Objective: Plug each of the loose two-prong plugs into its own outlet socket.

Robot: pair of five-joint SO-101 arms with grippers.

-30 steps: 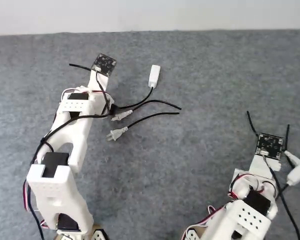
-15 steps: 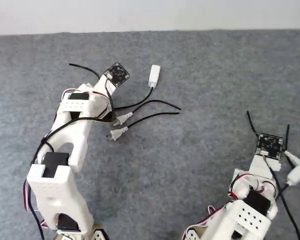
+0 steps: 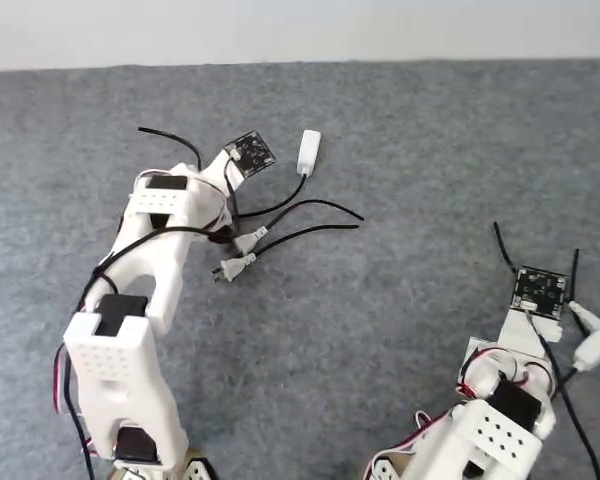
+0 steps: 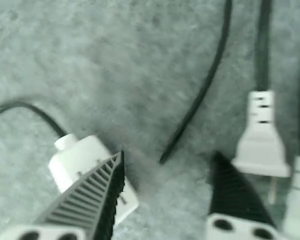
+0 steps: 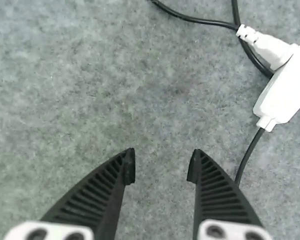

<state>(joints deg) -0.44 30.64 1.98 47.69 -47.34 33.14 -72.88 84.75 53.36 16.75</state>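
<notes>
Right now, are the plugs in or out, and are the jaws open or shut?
Farther plug: unplugged, lying flat.
Nearer plug: unplugged, lying flat.
Middle socket: nothing plugged in.
Right plug: touching right socket, unclear if in.
Left gripper: jaws open, empty.
Right gripper: jaws open, empty.

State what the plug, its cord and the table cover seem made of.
Plug: probably moulded white plastic, smooth and matte. Cord: likely black rubber or vinyl sheath, bending freely. Table cover: apparently grey felt or short-pile carpet, fuzzy and mottled.
</notes>
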